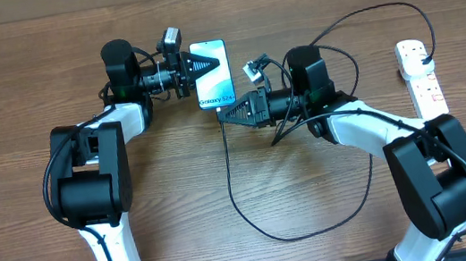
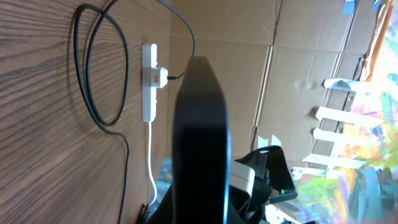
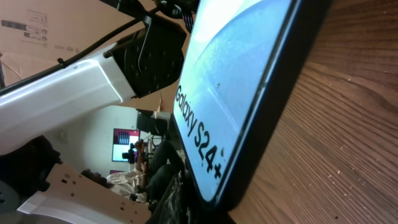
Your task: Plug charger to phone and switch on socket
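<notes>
The phone, light-blue screen reading "Galaxy S24+", is at the table's far middle. My left gripper is shut on its left edge; the left wrist view shows the phone edge-on between the jaws. My right gripper is shut at the phone's near end, where the charger cable leaves it. In the right wrist view the screen fills the middle of the frame and the connector tip is hidden. The cable loops to its white plug in the white socket, also visible in the left wrist view.
The black cable lies in a wide loop on the wood between the arms and arcs over the far right. The socket's thick white cord trails toward the near edge. Cardboard panels stand beyond the table.
</notes>
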Motion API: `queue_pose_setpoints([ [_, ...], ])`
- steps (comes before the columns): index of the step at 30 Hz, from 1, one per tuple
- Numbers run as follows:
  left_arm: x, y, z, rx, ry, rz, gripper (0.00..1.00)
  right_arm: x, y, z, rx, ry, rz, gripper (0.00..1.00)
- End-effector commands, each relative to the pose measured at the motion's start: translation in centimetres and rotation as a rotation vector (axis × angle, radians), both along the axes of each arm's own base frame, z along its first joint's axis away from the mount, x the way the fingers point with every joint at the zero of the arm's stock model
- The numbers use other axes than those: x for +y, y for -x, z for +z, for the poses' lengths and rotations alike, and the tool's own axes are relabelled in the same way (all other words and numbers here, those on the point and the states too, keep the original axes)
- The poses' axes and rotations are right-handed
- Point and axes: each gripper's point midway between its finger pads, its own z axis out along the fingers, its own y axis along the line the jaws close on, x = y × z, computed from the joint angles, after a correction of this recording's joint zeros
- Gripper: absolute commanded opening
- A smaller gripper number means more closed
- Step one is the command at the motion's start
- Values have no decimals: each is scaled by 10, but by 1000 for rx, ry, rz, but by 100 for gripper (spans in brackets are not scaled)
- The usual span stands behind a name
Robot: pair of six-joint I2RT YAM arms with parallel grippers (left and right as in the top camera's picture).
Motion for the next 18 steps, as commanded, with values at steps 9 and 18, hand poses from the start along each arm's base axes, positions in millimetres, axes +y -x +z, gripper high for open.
queue_pose_setpoints([
  [9,-3,-4,10,-47,2,-5,5,-9,-6,-3,11,-3,-17,4],
  [18,-6,-6,10,-46,-1,8,4,-9,-7,-3,13,-1,-22,4],
])
